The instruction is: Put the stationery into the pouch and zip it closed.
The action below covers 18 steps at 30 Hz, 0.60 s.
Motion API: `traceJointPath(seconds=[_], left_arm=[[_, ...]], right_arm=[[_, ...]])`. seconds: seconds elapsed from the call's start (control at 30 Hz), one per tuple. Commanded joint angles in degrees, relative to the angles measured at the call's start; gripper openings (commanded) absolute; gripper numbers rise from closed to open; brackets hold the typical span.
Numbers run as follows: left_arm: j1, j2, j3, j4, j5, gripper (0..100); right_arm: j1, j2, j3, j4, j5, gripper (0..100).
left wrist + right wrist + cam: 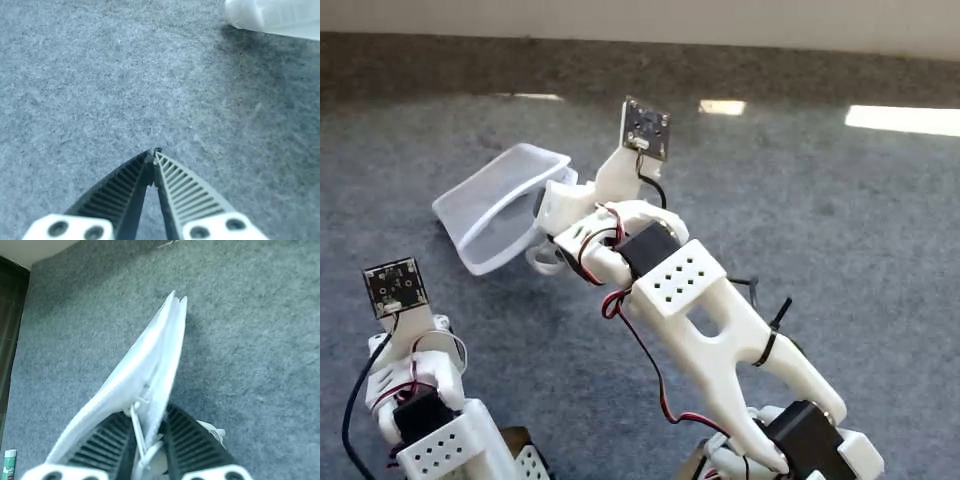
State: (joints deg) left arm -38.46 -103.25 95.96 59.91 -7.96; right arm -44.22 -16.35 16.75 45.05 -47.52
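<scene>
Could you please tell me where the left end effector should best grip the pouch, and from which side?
Probably the free end of the pouch, opposite the zipper end that the right end effector is shut on. That edge is thin and sticks out toward the left arm, so the left end effector, now shut, should open and come in from its own side.

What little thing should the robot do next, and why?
Probably open the left arm's jaws. They are shut on nothing above the grey carpet, while the right arm's jaws are clamped on the pouch. A small green and white item, maybe a piece of stationery, lies farther off, and shut jaws cannot pick anything up.
</scene>
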Motion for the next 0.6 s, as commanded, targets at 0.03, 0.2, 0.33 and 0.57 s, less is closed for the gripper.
traceJointPath(seconds=[0.03,0.2,0.33,0.57], left_arm=[[1.01,-1.1,1.27,3.6,0.26,1],[1.1,-1.1,1.27,18.11,0.35,1],[1.19,-1.1,1.27,17.58,0.35,1],[1.19,-1.1,1.27,17.58,0.35,1]], right_arm=[[1.01,-0.66,-1.8,-1.27,-0.09,0.5],[0.84,-0.66,-1.89,-1.36,0.0,0.5],[0.92,-0.66,-1.71,-1.36,0.0,0.5],[1.01,-0.66,-1.71,-1.36,0.0,0.5]])
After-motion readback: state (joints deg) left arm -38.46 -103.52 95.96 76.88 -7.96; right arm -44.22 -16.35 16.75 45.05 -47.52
